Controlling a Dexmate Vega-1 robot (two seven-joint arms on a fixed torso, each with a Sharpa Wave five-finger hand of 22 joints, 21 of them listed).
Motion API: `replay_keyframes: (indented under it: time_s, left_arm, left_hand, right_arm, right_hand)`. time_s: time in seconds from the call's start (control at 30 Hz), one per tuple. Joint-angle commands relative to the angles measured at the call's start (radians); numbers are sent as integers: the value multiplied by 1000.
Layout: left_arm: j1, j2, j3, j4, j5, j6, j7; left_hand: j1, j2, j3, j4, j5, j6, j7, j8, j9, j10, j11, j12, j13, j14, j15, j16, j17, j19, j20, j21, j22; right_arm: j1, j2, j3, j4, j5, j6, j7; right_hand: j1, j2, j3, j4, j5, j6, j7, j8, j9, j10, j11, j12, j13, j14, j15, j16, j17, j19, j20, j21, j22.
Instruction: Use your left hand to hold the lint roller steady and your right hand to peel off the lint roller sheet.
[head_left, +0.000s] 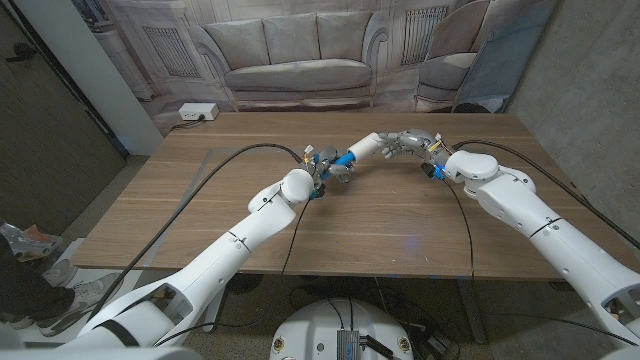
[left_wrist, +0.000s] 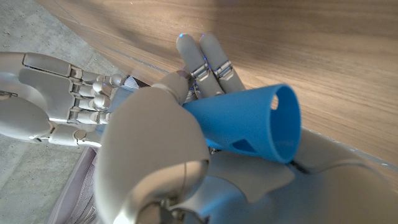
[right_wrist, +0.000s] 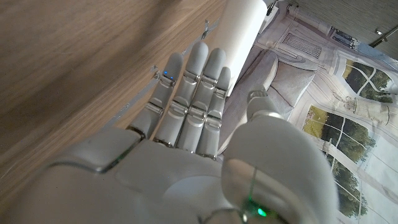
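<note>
The lint roller is held off the table at the far middle, its blue handle (head_left: 345, 158) toward my left and its white roll (head_left: 368, 146) toward my right. My left hand (head_left: 325, 172) grips the handle; in the left wrist view its fingers (left_wrist: 208, 59) wrap the hollow blue handle (left_wrist: 249, 124). My right hand (head_left: 408, 143) is at the roll's far end. In the right wrist view its fingers (right_wrist: 199, 93) stretch straight up against the white roll (right_wrist: 244, 31), thumb apart, with no sheet pinched that I can see. The right hand (left_wrist: 59, 99) also shows beyond the roller.
Black cables (head_left: 240, 155) run over the wooden table (head_left: 200, 220) from both arms. A white socket box (head_left: 197, 112) sits at the far left edge. A sofa backdrop (head_left: 300, 60) stands behind the table.
</note>
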Motion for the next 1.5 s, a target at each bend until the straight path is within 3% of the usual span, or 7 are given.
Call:
replay_keyframes:
  time_s: [0.03, 0.37, 0.5, 0.67, 0.9, 1.2, 1.5]
  left_arm:
    - [-8, 1, 7, 7, 16, -39, 2]
    - [-7, 25, 36, -1, 97, -76, 36]
    - [-9, 16, 31, 9, 100, -64, 32]
    - [-19, 8, 35, 31, 113, -59, 26]
    - [-34, -2, 39, 51, 133, -52, 17]
    - [-44, -20, 36, 68, 152, -26, 15]
    - [-52, -39, 31, 84, 174, 3, 21]
  left_hand:
    - [14, 6, 9, 0, -2, 1, 13, -6, 5, 28, -20, -2, 4, -4, 1, -5, 5, -7, -39, 8, 2]
    - [16, 6, 15, -1, -3, 6, 15, -9, 6, 32, -23, -7, 1, -6, 1, -7, 10, -12, -39, 15, 1]
    - [15, 4, 17, 0, -4, 8, 10, -12, 5, 36, -27, -8, 0, -7, 1, -9, 13, -15, -38, 20, 0]
    - [14, 3, 18, 0, -5, 9, 10, -15, 4, 34, -30, -10, 1, -8, 1, -10, 16, -17, -39, 23, 0]
    - [12, 2, 21, 0, -5, 10, 7, -20, 2, 32, -27, -13, 2, -8, 1, -12, 19, -21, -38, 28, 0]
    - [12, 1, 25, 0, -6, 8, 8, -23, 6, 32, -31, -15, 4, -7, 0, -14, 23, -25, -38, 34, -1]
    - [12, 0, 29, -1, -7, 9, 8, -27, 6, 35, -27, -18, 3, -7, 1, -16, 27, -27, -37, 41, -1]
  right_arm:
    - [20, 10, -29, -20, -33, -89, -50]
    - [14, 47, -15, 10, -27, -45, -84]
    - [11, 60, -11, 21, -27, -28, -99]
    - [9, 69, -10, 31, -37, -13, -119]
    - [18, 78, -6, 39, -20, -34, -115]
    - [20, 82, -20, 54, -69, 10, -156]
    - [22, 103, -12, 77, -61, 40, -167]
  right_hand:
    - [10, -12, -28, 9, -3, 45, -5, 33, 23, 38, -1, 49, 39, 38, -48, 37, 18, 19, -9, 44, 28]
    - [-33, -7, -60, 40, -5, 58, 7, 40, 24, 37, 5, 75, 70, 48, -40, 48, 14, 13, -6, 77, 51]
    - [-38, 38, -54, 55, -1, 61, 8, 38, 20, 35, 6, 80, 77, 46, -38, 49, 10, 6, -8, 92, 62]
    - [31, 88, -24, 25, 3, 92, 3, 51, 19, 59, -3, 101, 94, 69, -54, 75, 13, -13, -16, 125, 85]
    - [173, 102, 21, -26, 4, 96, 1, 49, 10, 63, -18, 117, 113, 69, -72, 103, 27, -28, -34, 175, 107]
    - [262, 97, 36, -21, 0, 82, 7, 31, -5, 54, -35, 124, 129, 70, -86, 134, 52, -35, -49, 203, 89]
    - [311, 97, 27, -6, -2, 112, 33, 45, 15, 99, -52, 165, 170, 83, -89, 180, 88, -19, -57, 252, 76]
